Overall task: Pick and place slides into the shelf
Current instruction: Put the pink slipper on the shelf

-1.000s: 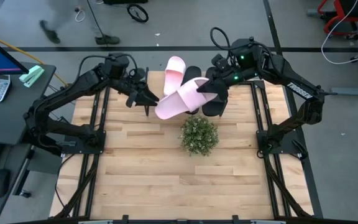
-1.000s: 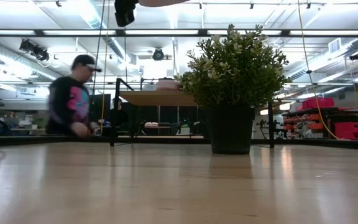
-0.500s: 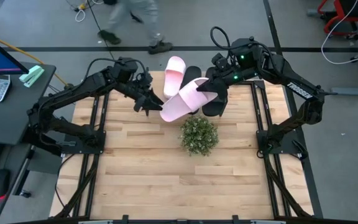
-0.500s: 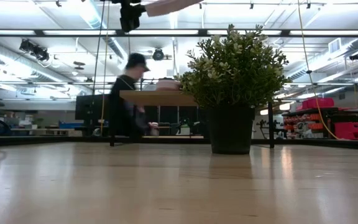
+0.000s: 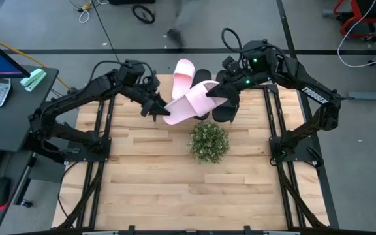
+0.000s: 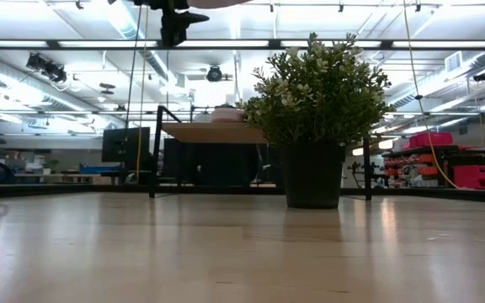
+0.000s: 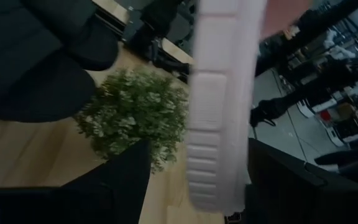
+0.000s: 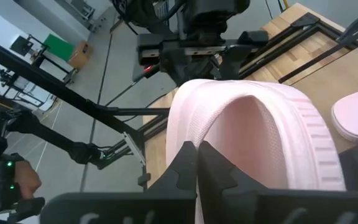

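White lettering on the right arm (image 5: 317,95), reading TROSSEN

The shelf (image 6: 213,132) stands at the far middle of the surface (image 5: 149,176), and a potted plant (image 5: 209,141) stands just in front of it. Three slides (image 5: 198,77) lie side by side on the shelf's top board. A fourth slide (image 5: 189,104) hangs in the air above the shelf's front edge, between the two arms. The right gripper (image 5: 226,95) is at its right end, fingers pinching the strap. The left gripper (image 5: 156,111) is at its left end, a finger on either side of the sole.
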